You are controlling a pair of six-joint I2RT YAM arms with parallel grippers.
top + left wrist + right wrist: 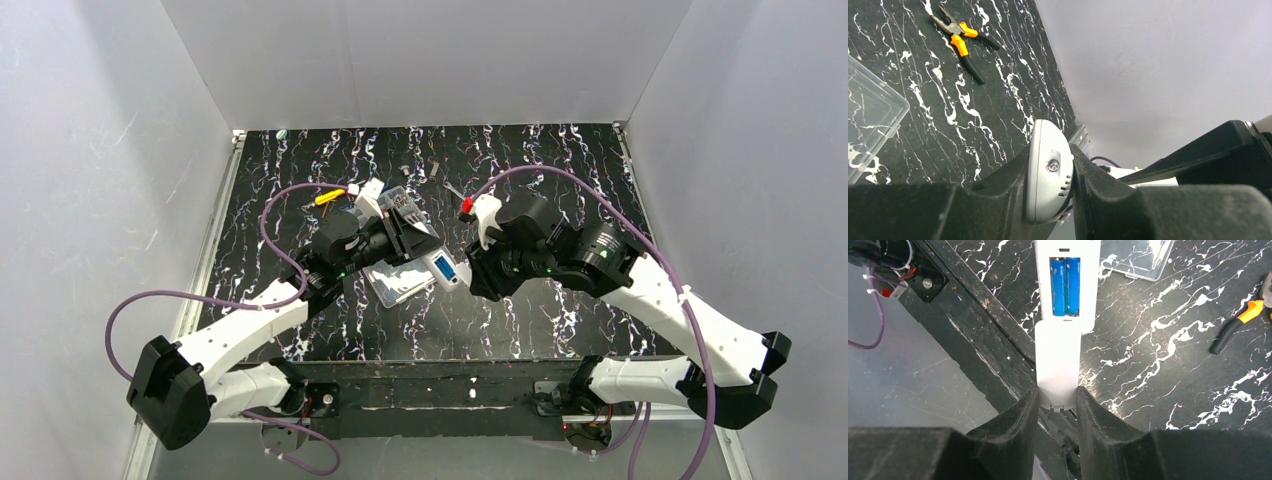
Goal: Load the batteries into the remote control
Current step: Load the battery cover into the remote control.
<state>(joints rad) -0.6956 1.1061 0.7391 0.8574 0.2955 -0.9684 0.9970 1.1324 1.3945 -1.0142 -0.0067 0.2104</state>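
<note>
Right claw point(1058, 405) pinches a small white plastic cover point(1057, 360) touching the slim white remote point(1090, 295), top cut off, two blue cylindrical batteries point(1065, 286) inside; left claw point(1050, 172) clamps it.

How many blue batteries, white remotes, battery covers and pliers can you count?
batteries: 2
remote control: 1
battery cover: 1
pliers: 1
Total: 5

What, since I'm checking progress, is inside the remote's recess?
Two blue batteries lie side by side in the remote. Whatever is beneath them is hidden.
</note>
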